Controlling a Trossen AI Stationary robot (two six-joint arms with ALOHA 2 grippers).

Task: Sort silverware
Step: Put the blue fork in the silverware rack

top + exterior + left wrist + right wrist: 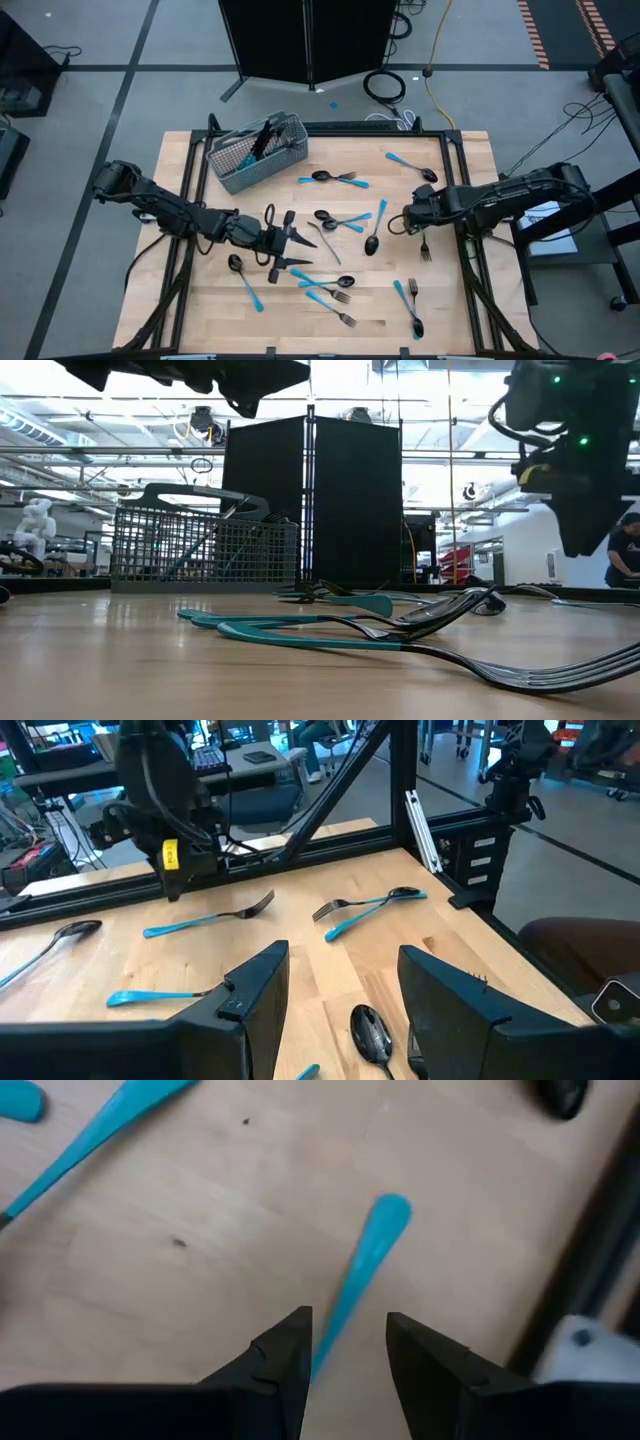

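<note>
Mostly undone: few pieces in basket (pixel 255 152).
Left: silverware (pixel 345 225) scattered across surface (pixel 190 310).
Left gripper (pixel 296 250): jaws spread, empty.
Right gripper (pixel 348 1342): jaws spread above a blue handle (pixel 372 1255).

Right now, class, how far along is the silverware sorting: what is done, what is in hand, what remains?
Done: a few pieces stand in the wire basket. In hand: nothing is gripped yet; the right gripper hangs open above a blue handle, while the left gripper hovers open over the middle of the table. Left: most of the silverware, well over a dozen pieces, lies scattered on the wood.
</note>
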